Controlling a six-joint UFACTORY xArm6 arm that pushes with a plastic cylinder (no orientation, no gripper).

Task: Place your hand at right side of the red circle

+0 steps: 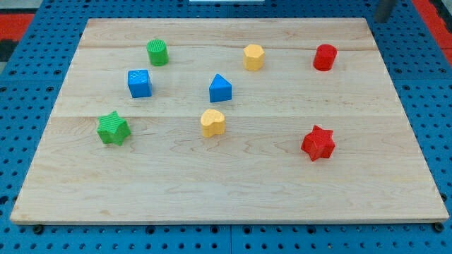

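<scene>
The approach step was judged not yet begun on the board: only a blurred dark shape, probably the rod (385, 9), was seen at the view's top right, beyond the wooden surface (233, 187), with the tip itself shown at its lower end. No jaws were fitted to this arm, so nothing could be told of them. The red circle (325, 57), a short cylinder, was found near the surface's top right corner, well apart from the red star (318, 142) below it. For the next move, the tip would need to be brought down to the bare wood just right of the cylinder, without nudging it. The surface was pale, grained planking; the blocks looked like matte plastic, among them a yellow hexagon (253, 56) and a blue cube (139, 82).
</scene>
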